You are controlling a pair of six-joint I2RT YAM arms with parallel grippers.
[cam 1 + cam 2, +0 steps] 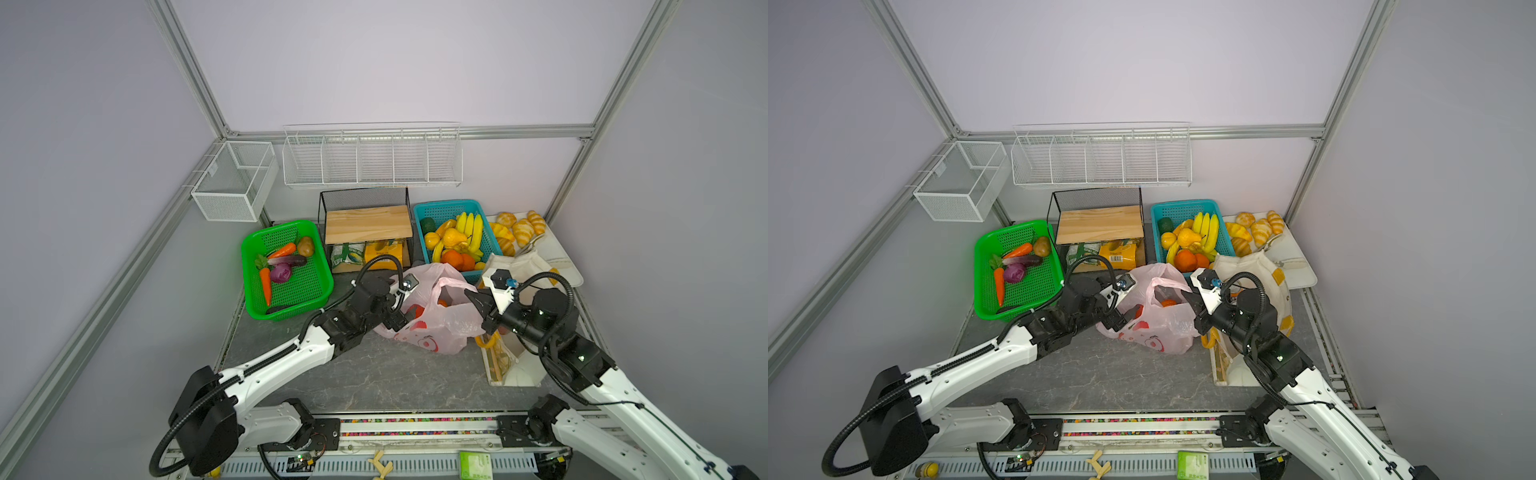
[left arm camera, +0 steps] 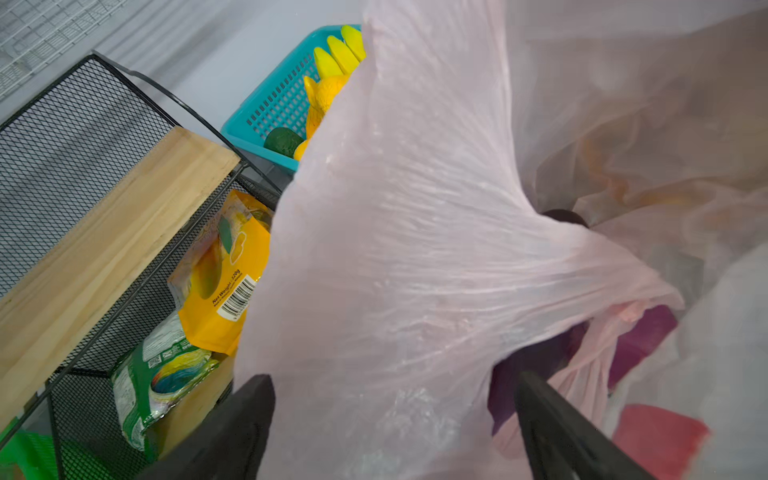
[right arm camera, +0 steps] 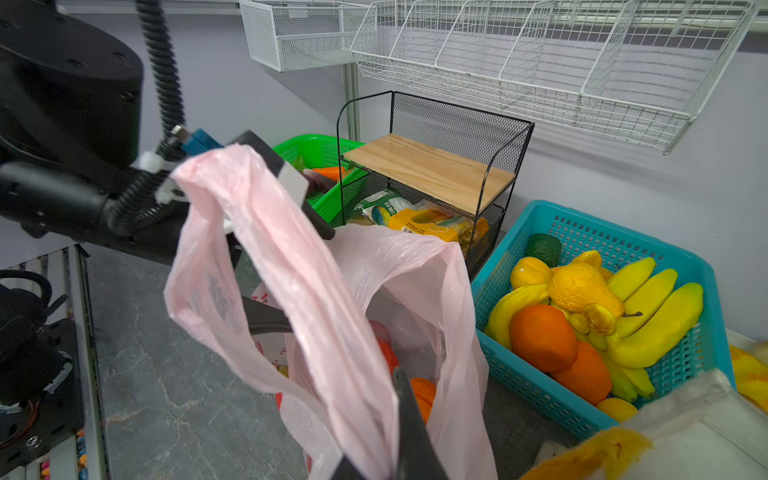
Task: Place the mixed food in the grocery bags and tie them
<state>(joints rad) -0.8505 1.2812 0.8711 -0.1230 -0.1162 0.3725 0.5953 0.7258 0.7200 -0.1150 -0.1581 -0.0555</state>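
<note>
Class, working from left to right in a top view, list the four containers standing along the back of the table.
In order: green plastic mesh basket, black wire rack with wooden shelf, teal plastic mesh basket, white tray holding golden croissants.

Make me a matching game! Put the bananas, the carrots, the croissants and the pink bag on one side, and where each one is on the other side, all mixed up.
Things:
1. bananas
2. carrots
3. croissants
4. pink bag

Places:
A. on the white tray
B. handle pinched by the right pincer
C. in the green basket
D. in the teal basket

Pairs: 1-D, 2-C, 3-A, 4-B.
</note>
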